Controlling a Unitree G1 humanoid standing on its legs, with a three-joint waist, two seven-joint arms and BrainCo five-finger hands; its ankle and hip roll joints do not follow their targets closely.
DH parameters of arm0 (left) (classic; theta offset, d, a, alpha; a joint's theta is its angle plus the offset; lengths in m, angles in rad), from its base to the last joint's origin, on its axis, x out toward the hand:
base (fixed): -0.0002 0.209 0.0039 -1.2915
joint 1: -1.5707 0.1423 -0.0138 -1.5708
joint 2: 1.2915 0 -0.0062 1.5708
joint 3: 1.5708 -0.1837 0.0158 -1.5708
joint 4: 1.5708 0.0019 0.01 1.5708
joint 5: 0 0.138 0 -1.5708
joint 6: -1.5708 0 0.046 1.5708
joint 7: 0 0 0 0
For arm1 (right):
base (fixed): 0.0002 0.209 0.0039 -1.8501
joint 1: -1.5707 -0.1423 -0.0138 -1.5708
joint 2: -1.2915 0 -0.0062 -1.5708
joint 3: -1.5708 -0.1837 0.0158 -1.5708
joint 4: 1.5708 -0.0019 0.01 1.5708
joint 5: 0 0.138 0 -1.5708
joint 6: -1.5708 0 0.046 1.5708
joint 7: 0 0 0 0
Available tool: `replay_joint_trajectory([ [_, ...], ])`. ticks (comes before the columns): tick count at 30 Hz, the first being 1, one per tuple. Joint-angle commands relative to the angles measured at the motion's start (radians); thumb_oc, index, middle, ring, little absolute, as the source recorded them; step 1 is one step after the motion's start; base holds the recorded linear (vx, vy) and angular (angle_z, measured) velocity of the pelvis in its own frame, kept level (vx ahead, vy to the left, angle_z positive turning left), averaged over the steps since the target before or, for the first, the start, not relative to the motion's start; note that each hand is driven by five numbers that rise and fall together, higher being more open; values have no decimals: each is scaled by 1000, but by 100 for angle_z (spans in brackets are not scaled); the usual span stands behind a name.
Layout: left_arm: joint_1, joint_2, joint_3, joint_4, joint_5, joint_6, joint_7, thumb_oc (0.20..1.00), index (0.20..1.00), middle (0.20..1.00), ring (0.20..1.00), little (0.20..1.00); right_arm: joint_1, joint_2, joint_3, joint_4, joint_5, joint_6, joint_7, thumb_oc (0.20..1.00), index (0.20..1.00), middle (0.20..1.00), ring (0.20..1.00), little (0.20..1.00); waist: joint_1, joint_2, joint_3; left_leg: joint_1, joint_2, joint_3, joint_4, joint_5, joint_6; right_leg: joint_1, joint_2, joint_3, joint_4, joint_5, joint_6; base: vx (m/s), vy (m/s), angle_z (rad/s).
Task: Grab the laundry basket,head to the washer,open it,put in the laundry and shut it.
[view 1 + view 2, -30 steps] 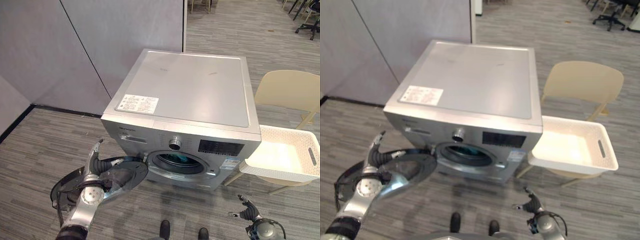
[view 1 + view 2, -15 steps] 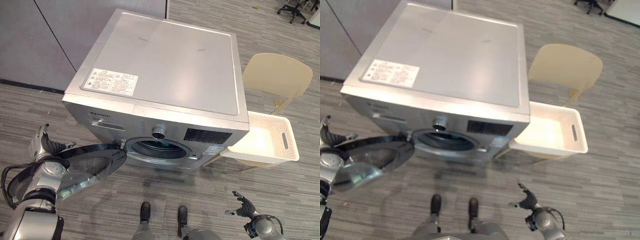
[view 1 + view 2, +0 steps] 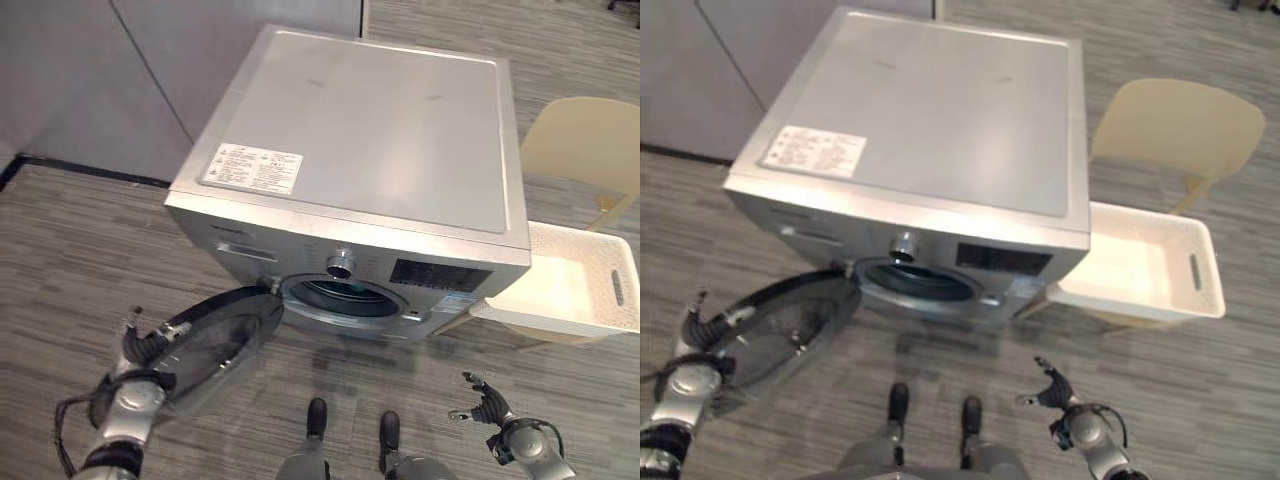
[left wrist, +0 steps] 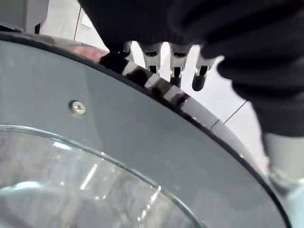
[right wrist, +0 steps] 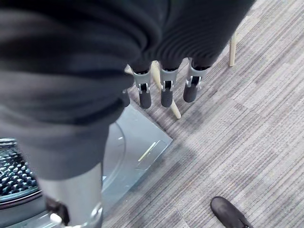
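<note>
The silver washer (image 3: 370, 130) stands in front of me with its round glass door (image 3: 215, 345) swung open to the left. Something dark bluish lies inside the drum opening (image 3: 345, 297). My left hand (image 3: 140, 345) rests at the door's outer rim, and in the left wrist view its fingers (image 4: 176, 66) reach straight over the door's edge (image 4: 118, 156). My right hand (image 3: 490, 405) hangs low at the right, open and holding nothing, with its fingers (image 5: 166, 90) relaxed above the floor. The white laundry basket (image 3: 560, 322) sits to the right of the washer and looks empty.
The basket rests on a beige chair (image 3: 580, 140) just right of the washer. A grey partition wall (image 3: 150, 70) runs behind and to the left. Grey plank floor lies in front of the washer.
The camera has swung, so the whole view has shifted. My left hand stays at the open door's outer rim, and my right hand stays low at the right.
</note>
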Motion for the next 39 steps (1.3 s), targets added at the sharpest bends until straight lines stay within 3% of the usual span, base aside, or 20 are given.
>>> replay_joint_trajectory([
  [1, 111, -140, -81, -75, -120, -20, -84, 1000, 1000, 1000, 1000, 1000, 19, -9, -25, -37, -30, -1, -24, 1000, 1000, 1000, 1000, 1000, -2, -62, -6, -5, -39, 30, -6, -13, 20, 7, -11, -9, 6, -31, 51, -50, -48, 2],
  [6, 205, -204, -184, -344, -187, -23, -164, 1000, 1000, 1000, 1000, 1000, 3, -10, -32, -34, -37, 3, -35, 1000, 1000, 1000, 1000, 1000, 10, -28, 4, -2, -27, 23, -6, 16, 7, 36, 6, -19, 0, -54, 34, -77, -83, 18],
  [11, 175, -236, -279, -442, -222, -16, -197, 1000, 1000, 1000, 1000, 1000, -20, -11, -21, -24, -39, 3, -58, 1000, 1000, 1000, 1000, 1000, 10, -22, 32, -13, -23, 8, 8, 34, 4, 37, 15, -14, 4, -59, 23, -104, -61, 1],
  [12, 154, -241, -297, -434, -223, -13, -195, 1000, 1000, 1000, 1000, 1000, -26, -10, -16, -24, -35, 3, -61, 1000, 1000, 1000, 1000, 1000, 5, -26, 38, -19, -24, 10, 17, 33, 4, 34, 16, -14, 5, -57, 22, -205, -27, -4],
  [14, 20, -269, -392, -403, -186, -15, -156, 1000, 1000, 1000, 1000, 1000, -58, -17, 17, -34, -29, 2, -89, 1000, 1000, 1000, 1000, 1000, -8, -60, 77, -78, -41, -21, 113, -19, 10, -21, 9, -8, 32, -38, 29, -266, -40, -10],
  [16, -29, -285, -421, -389, -162, -14, -137, 1000, 1000, 1000, 1000, 1000, -64, -18, 27, -40, -28, 2, -93, 1000, 1000, 1000, 1000, 1000, -15, -69, 81, -93, -42, -21, 133, -37, 14, -39, 13, -6, 40, -34, 33, -104, -41, -29],
  [20, -188, -351, -507, -259, -109, -7, -75, 1000, 1000, 1000, 1000, 1000, -77, -6, 70, -35, -19, 6, -101, 1000, 1000, 1000, 1000, 1000, -49, -106, 73, -97, -23, 12, 113, -45, 30, -88, 38, 22, 59, -19, 35, -96, -78, -36],
  [21, -252, -365, -525, -226, -90, -4, -46, 1000, 1000, 1000, 1000, 1000, -81, -3, 77, -35, 5, 6, -107, 1000, 1000, 1000, 1000, 1000, -65, -130, 72, -140, -30, 29, 188, -86, 41, -126, 26, 34, 84, -17, 31, -121, -58, -17],
  [24, -252, -368, -519, -222, -102, -8, -42, 1000, 1000, 1000, 1000, 1000, -76, 2, 75, -29, 18, 5, -105, 1000, 1000, 1000, 1000, 1000, -70, -134, 62, -145, -41, 23, 205, -103, 47, -138, 21, 36, 88, -12, 31, -34, -7, 12],
  [25, -243, -380, -523, -211, -102, -7, -44, 1000, 1000, 1000, 1000, 1000, -60, 13, 68, 7, 16, 6, -106, 1000, 1000, 1000, 1000, 1000, -77, -128, 58, -141, -66, 29, 218, -112, 51, -126, 18, 29, 78, -7, 34, 28, 52, -28],
  [26, -232, -384, -502, -205, -119, -7, -40, 1000, 1000, 1000, 1000, 1000, -57, 13, 55, 20, 13, 10, -113, 1000, 1000, 1000, 1000, 1000, -76, -119, 57, -136, -70, 71, 199, -109, 47, -115, 17, 36, 53, 4, 38, 29, 53, -18],
  [39, -97, -339, -408, -197, -172, -12, -50, 1000, 1000, 1000, 1000, 1000, -70, 35, 41, 15, 12, 15, -113, 1000, 1000, 1000, 1000, 1000, -56, -104, 21, -80, -86, 105, 89, -93, 66, -106, 0, 44, 8, 45, 58, 11, 35, -2],
])
